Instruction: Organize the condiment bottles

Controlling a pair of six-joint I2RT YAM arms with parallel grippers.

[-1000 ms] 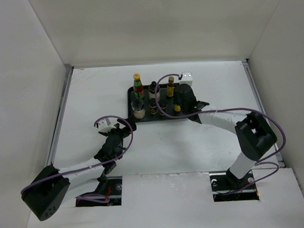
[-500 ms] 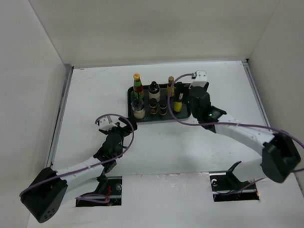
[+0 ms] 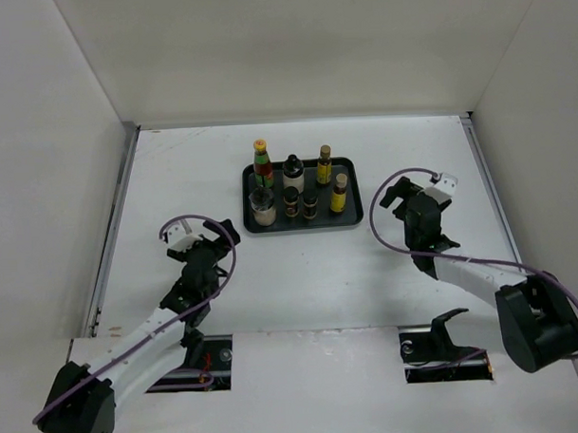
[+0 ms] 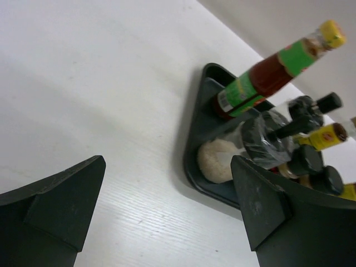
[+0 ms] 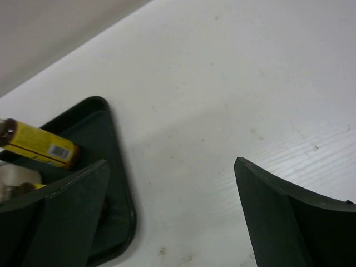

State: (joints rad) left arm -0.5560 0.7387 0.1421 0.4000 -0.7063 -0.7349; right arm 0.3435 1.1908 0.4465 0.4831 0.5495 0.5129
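Bottles (image 3: 293, 171) upright inside black tray (image 3: 354, 215); left jaws and right jaws spread wide, empty, flanking tray.

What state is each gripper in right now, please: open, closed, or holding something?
Left gripper: open, holding nothing.
Right gripper: open, holding nothing.

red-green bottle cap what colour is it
Yellow cap on the red-green bottle; it shows best in the left wrist view.
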